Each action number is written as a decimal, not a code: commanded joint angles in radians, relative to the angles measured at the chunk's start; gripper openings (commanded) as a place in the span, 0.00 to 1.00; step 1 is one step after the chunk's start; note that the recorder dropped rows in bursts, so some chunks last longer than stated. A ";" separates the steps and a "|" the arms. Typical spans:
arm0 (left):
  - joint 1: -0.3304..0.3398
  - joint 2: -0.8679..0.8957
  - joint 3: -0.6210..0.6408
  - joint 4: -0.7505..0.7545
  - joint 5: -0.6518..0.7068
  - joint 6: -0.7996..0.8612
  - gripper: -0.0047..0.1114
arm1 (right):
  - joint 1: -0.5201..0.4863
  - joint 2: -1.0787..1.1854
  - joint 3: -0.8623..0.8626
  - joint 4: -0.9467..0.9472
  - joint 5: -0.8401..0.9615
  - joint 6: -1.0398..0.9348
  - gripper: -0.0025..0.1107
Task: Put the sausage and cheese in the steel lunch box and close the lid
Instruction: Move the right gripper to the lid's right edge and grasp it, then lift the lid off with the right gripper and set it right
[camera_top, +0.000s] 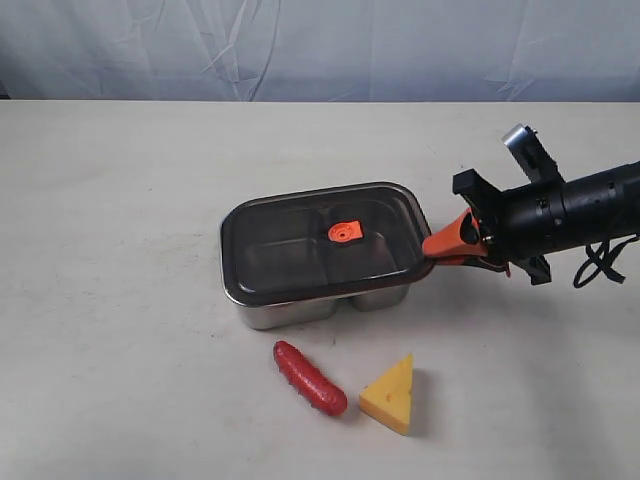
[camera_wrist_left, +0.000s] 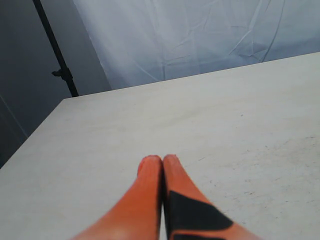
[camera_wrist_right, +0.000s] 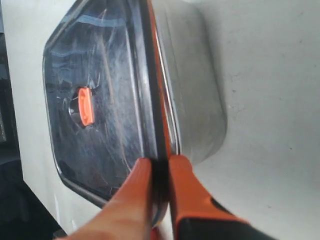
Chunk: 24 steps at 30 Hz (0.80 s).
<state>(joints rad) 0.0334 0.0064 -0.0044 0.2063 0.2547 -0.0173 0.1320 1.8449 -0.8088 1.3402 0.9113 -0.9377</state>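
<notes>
Pinching with the right gripper (camera_wrist_right: 159, 167), narrowed onto the right-hand rim of the lid (camera_top: 300, 240) atop the steel lunch box (camera_top: 290, 312). On the table (camera_top: 120, 300) in front of the box, lying outside it: the sausage (camera_top: 310, 378) and, just beside, the cheese (camera_top: 390, 395). Elsewhere over bare tabletop, pressed together and empty at the left gripper (camera_wrist_left: 163, 161).

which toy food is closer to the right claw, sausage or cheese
The yellow cheese wedge: it lies right of the red sausage, toward the right claw gripping the lid.

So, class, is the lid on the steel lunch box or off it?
On: the lid lies flat across the steel lunch box rim, and the right gripper pinches its edge.
</notes>
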 joint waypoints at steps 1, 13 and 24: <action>0.004 -0.006 0.004 -0.004 -0.014 -0.001 0.04 | 0.000 0.000 -0.003 0.002 0.004 -0.006 0.02; 0.004 -0.006 0.004 -0.004 -0.014 -0.001 0.04 | 0.000 -0.073 -0.003 0.018 0.116 -0.064 0.01; 0.004 -0.006 0.004 -0.004 -0.014 -0.001 0.04 | -0.002 -0.295 -0.003 0.045 0.116 -0.109 0.01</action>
<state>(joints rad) 0.0334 0.0064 -0.0044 0.2063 0.2547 -0.0173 0.1320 1.6067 -0.8088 1.3755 1.0220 -1.0297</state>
